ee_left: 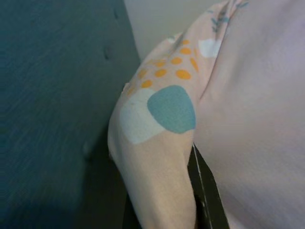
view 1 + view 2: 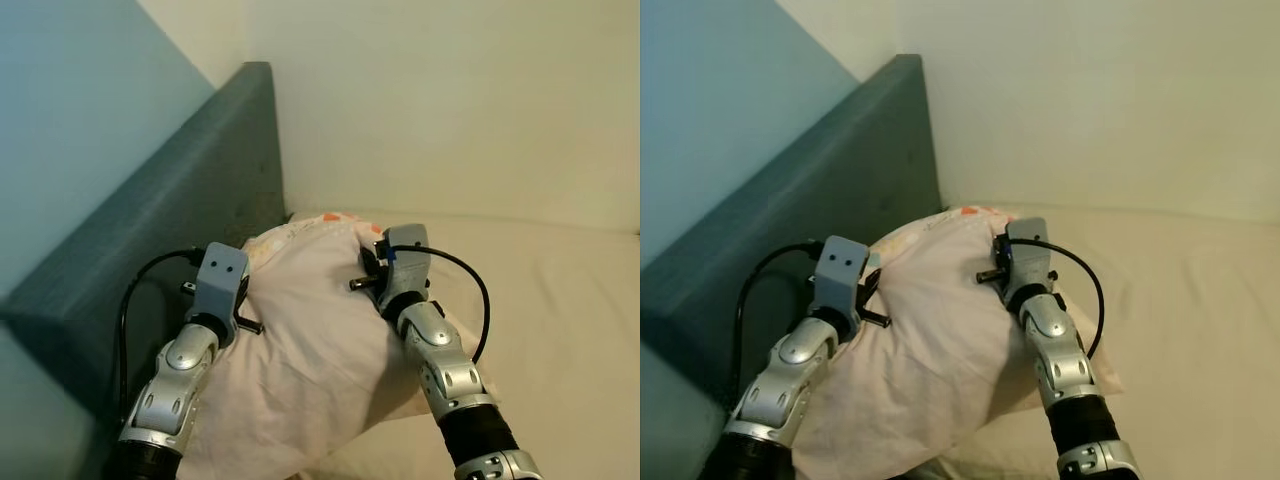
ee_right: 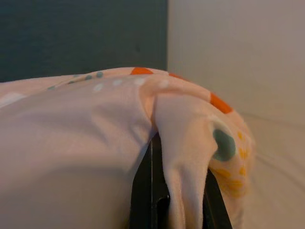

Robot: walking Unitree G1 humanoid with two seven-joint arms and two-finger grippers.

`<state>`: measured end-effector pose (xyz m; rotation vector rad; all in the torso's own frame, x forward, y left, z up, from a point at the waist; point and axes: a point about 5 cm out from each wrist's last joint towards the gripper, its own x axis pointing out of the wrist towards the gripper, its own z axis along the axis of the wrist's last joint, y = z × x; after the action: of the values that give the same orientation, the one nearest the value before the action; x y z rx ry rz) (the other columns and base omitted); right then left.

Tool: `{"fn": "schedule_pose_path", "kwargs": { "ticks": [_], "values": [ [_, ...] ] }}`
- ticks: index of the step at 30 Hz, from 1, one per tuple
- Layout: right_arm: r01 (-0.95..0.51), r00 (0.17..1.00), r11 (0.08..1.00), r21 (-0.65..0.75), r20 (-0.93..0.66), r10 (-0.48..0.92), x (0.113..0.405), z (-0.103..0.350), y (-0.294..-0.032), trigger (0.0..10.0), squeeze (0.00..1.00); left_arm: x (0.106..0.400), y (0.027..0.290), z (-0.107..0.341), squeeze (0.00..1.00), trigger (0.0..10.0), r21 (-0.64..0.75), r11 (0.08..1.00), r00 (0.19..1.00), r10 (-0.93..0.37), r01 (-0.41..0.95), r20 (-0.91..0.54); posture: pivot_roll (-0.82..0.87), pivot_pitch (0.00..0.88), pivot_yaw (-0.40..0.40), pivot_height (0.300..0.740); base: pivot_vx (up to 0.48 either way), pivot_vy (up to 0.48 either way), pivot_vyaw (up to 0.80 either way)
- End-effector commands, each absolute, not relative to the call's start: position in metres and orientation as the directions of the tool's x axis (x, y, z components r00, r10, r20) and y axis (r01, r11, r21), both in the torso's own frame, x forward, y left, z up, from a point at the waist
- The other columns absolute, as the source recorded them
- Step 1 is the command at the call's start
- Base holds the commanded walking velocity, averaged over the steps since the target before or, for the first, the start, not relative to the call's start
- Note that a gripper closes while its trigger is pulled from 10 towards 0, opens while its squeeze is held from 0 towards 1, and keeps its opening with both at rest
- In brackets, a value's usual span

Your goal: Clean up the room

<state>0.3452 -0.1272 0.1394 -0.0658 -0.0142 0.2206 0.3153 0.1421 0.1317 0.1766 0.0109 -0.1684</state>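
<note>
Pink pillow (image 2: 310, 340) on the bed (image 2: 560, 330) by the teal headboard (image 2: 170, 220) at left, left tool (image 1: 202, 191) and right tool (image 3: 171, 191) each pinching a pillow corner, pale wall (image 2: 450, 100) beyond

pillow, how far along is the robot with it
Done: both grippers have the pink pillow pinched, left gripper on one corner, right gripper on another. In hand: it is held up near the teal headboard. Left: setting it down flat on the bed.
</note>
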Motion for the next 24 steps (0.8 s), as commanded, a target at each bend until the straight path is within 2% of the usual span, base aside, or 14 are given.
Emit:
{"fn": "schedule_pose_path", "kwargs": {
  "ticks": [1,17,19,21,24],
  "values": [
    [-0.189,0.982,0.980,-0.060,0.011,0.190,0.3456,0.1406,-0.1330,10.0,0.00,0.3145,0.1543,0.1395,0.00,10.0,0.202,0.972,0.992,-0.123,0.118,0.010,-0.05,0.026,0.007,0.716,0.000,0.000,0.80],
    [-0.179,0.984,0.982,-0.054,0.005,0.180,0.3451,0.1392,-0.1329,10.0,0.00,0.3134,0.1542,0.1362,0.00,10.0,0.210,0.965,0.988,-0.154,0.155,-0.023,-0.04,0.016,0.012,0.716,0.000,0.000,0.80],
    [-0.173,0.985,0.983,-0.054,0.010,0.174,0.3456,0.1399,-0.1328,10.0,0.00,0.3141,0.1541,0.1364,0.00,10.0,0.210,0.964,0.986,-0.163,0.165,-0.027,-0.04,0.016,0.014,0.716,0.000,0.000,0.56],
    [-0.140,0.990,0.990,0.001,0.007,0.140,0.3461,0.1391,-0.1370,10.0,0.00,0.3149,0.1543,0.1368,0.00,10.0,0.206,0.964,0.986,-0.167,0.169,-0.030,-0.05,0.023,0.018,0.716,0.000,0.000,0.00],
    [-0.136,0.991,0.991,0.004,0.003,0.136,0.3457,0.1386,-0.1387,10.0,0.00,0.3151,0.1542,0.1370,0.00,10.0,0.205,0.964,0.985,-0.168,0.171,-0.031,-0.05,0.027,0.019,0.716,0.000,0.000,0.00]
  ]
}}
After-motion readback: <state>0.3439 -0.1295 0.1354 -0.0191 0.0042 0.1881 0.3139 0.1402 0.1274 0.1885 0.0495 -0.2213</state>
